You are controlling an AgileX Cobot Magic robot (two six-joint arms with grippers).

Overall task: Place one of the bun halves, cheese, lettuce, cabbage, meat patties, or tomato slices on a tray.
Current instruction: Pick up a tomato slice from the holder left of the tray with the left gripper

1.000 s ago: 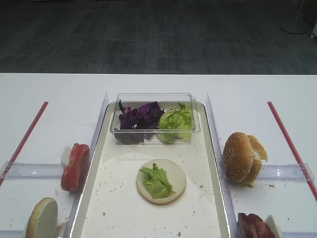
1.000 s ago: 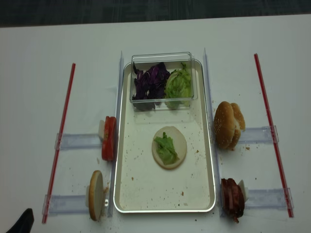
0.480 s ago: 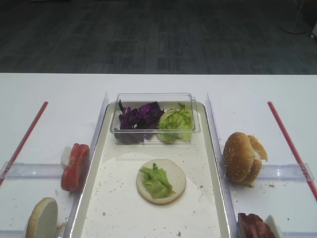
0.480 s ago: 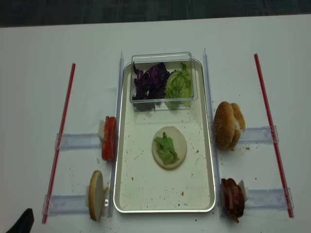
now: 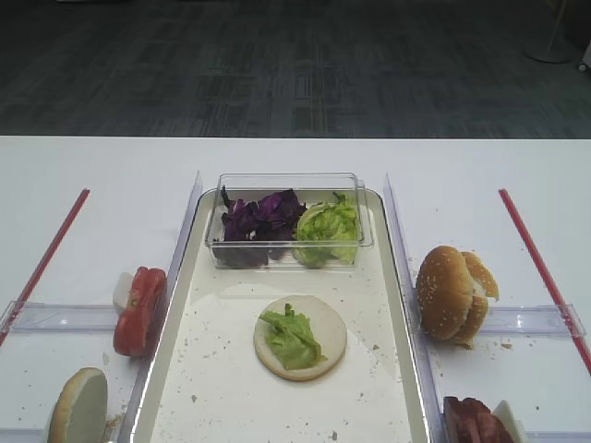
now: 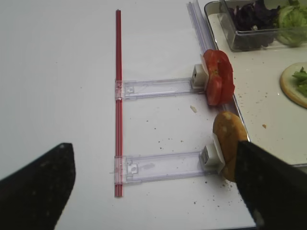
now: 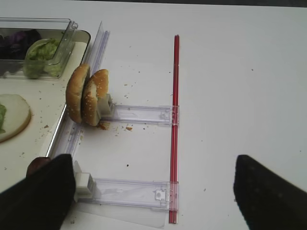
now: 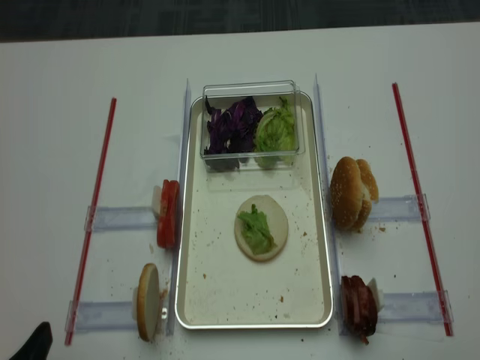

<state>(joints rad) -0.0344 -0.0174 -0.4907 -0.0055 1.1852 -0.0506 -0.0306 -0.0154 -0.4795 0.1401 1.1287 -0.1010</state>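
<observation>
We see a white table (image 5: pixel 111 175) under even light, and beyond its far edge at twelve o'clock a dark grey carpet (image 5: pixel 277 74) in square tiles, with a pale stand base (image 5: pixel 552 51) on the floor at one o'clock.

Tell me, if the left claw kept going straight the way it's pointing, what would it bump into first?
Probably nothing: between the left gripper's open fingers lies bare table and a clear plastic holder, with the tomato slices off to the right. Depth is unclear.
</observation>
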